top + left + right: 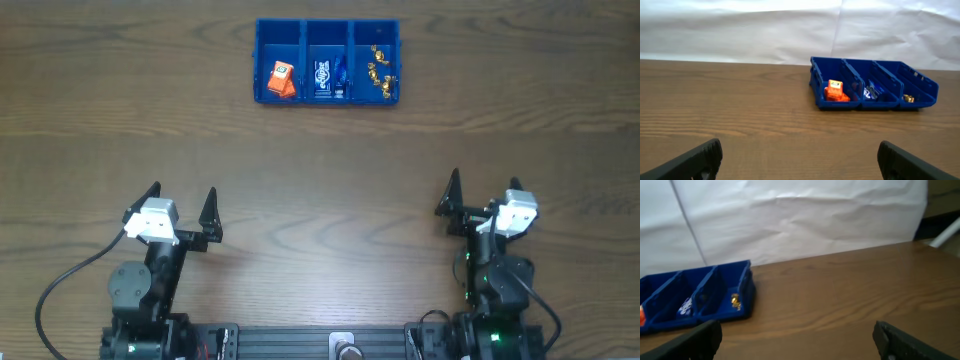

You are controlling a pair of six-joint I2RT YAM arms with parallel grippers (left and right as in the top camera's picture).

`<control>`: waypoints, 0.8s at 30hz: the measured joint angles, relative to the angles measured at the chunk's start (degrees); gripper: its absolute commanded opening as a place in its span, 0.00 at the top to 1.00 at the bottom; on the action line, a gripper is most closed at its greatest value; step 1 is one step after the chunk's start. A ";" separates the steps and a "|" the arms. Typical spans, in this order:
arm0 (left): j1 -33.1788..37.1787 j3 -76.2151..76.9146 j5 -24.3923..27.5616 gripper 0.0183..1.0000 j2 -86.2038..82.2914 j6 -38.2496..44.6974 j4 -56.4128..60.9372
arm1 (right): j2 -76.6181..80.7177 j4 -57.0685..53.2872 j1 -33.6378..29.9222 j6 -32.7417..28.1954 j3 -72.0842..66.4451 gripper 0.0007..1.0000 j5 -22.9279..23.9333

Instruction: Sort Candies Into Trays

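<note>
- Tray (pixel 327 23) upper centre, near the far edge of the table (pixel 320 150), well apart from both arms.
- Left end effector (pixel 183 190), right end effector (pixel 485 180): wide open, empty.
- Middle-compartment candies (pixel 326 76) indistinct.

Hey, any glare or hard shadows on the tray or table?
Top view: table evenly lit, no glare on the blue tray. Left wrist view: only a thin soft shadow at the tray's base. Right wrist view: white backdrop bright, no hotspot on the wood.
</note>
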 measured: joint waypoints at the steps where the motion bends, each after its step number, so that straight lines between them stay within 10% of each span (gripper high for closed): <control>1: 0.00 0.00 0.00 0.00 0.00 0.00 0.00 | -1.09 -0.72 0.00 -0.07 -0.48 0.00 -0.55; 24: 0.00 0.02 0.00 0.00 0.00 0.00 0.00 | -7.50 -8.02 0.00 -7.67 -0.96 0.00 -6.95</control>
